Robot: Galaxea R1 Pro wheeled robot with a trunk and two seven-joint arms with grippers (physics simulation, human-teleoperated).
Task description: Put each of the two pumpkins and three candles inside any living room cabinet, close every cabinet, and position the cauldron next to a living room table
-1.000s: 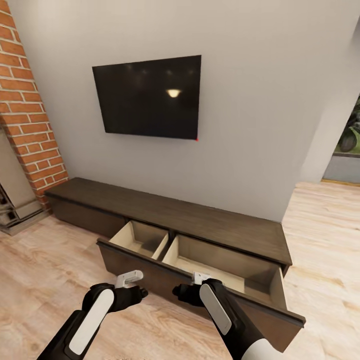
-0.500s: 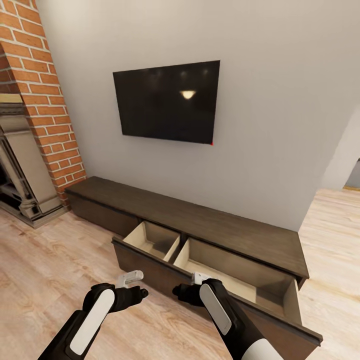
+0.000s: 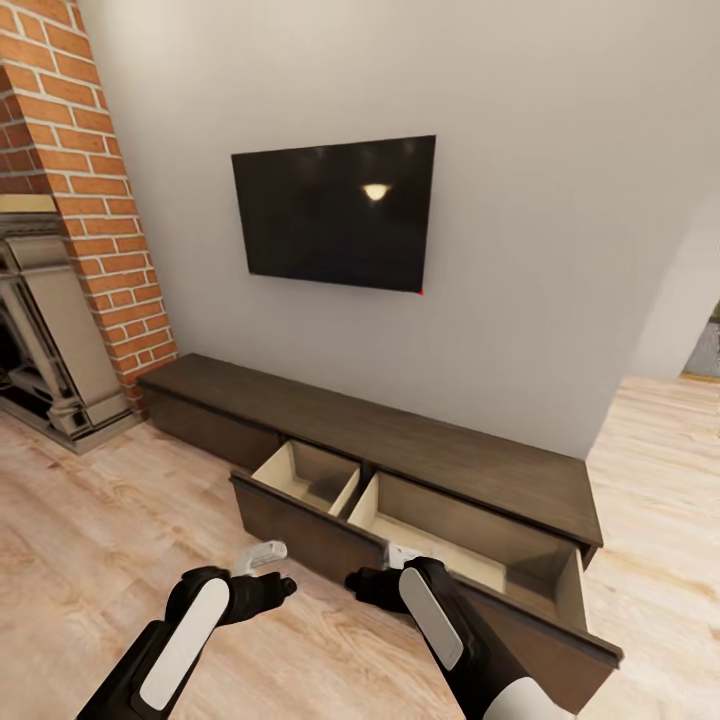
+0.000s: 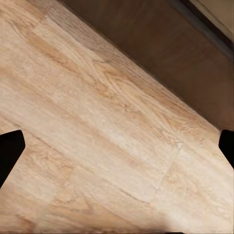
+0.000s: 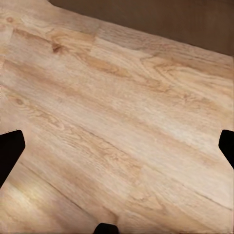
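Below TV, cabinet drawer open; wrist views: floor, both jaws wide.

TV on grey wall | brick fireplace | wood floor

I count one long brown cabinet by the wall. It has one drawer pulled out, with two boxes inside it. There is one black TV up on the wall and one brick fireplace. Two robot arms reach out.
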